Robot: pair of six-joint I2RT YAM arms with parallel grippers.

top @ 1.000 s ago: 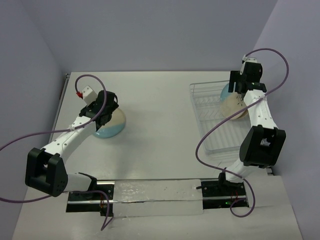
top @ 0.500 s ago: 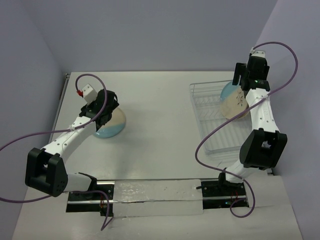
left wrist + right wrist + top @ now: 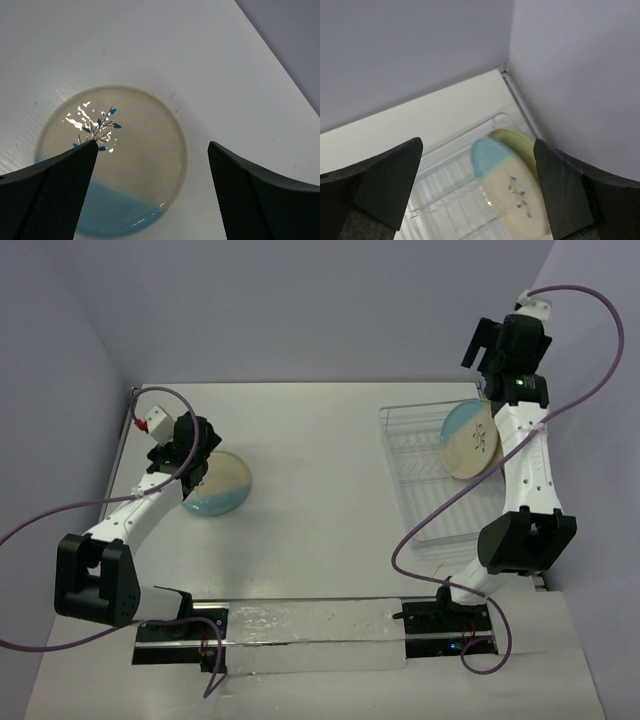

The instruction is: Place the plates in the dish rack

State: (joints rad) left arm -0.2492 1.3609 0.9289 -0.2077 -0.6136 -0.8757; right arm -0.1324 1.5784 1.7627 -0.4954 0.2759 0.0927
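A clear, transparent rectangular dish rack with rows of thin tines [image 3: 415,490] sits on the white table [image 3: 320,430], at the 3 o'clock side in the top view. Two round plates stand on edge and lean in the rack's 1 o'clock corner. In front is a cream plate with a light blue part and a small dark sprig [image 3: 470,438]. Close behind it is a cream plate with a pale green part [image 3: 514,138], seen best from the right wrist; whether the two touch cannot be told. The right gripper [image 3: 482,342] hangs high above the rack's 12 o'clock end, its fingers spread wide with nothing between them. A third round cream plate with a light blue part and a dark sprig [image 3: 215,483] lies flat on the table at the 9 o'clock side, well apart from the rack. The left gripper [image 3: 198,452] is over this plate's 10 o'clock edge, its fingers wide apart and holding nothing. In the left wrist view, the plate lies below and between them.
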